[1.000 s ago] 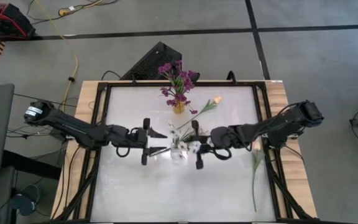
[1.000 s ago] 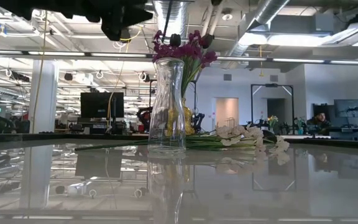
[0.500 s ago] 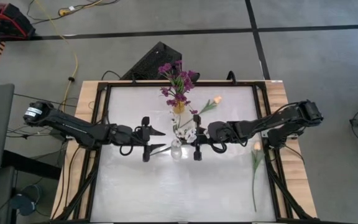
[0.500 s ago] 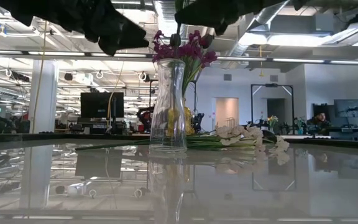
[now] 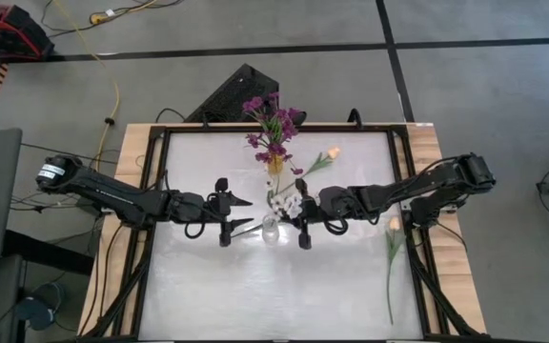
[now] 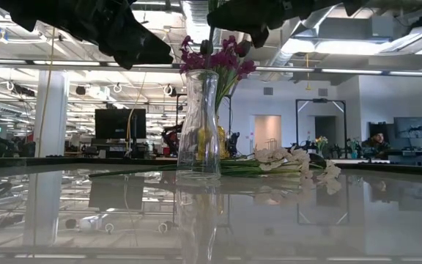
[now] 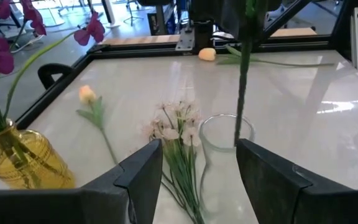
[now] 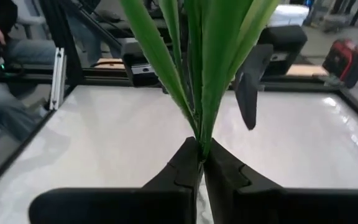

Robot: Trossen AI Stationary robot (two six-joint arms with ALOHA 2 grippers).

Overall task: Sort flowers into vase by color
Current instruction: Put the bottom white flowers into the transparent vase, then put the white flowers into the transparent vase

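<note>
Your right gripper (image 8: 201,163) has its jaws closed narrowly on a green stem with long leaves (image 8: 197,68), and it holds this flower upright over the clear glass vase (image 5: 271,229) in the middle of the worktop (image 5: 208,286); in the left wrist view the stem (image 7: 243,74) hangs straight down into the mouth of the vase. Your left gripper (image 7: 197,165) waits just beside the vase on the other side, jaws wide and holding nothing. I judge the flower to be very light, with a thin stem that bends easily, so a firm pinch low on the stem, under the leaves, seems the right place; if you take the leaves only, they may slip or fold. The vase looks tall and narrow, smooth and fragile, and I think it can tip when a stem pushes sideways on its rim, so lower the flower straight. The white sprays (image 7: 174,127) lie flat on the worktop touching the foot of the vase; their small blossoms look delicate, so take them by the bundle of stems, not by the heads. One peach tulip (image 5: 332,152) lies near the yellow vase (image 5: 274,164), which carries the purple flowers (image 5: 273,119), and another peach tulip (image 5: 394,225) lies at the right edge of the worktop, well apart. Their buds look soft, so grip the stem in the middle.
</note>
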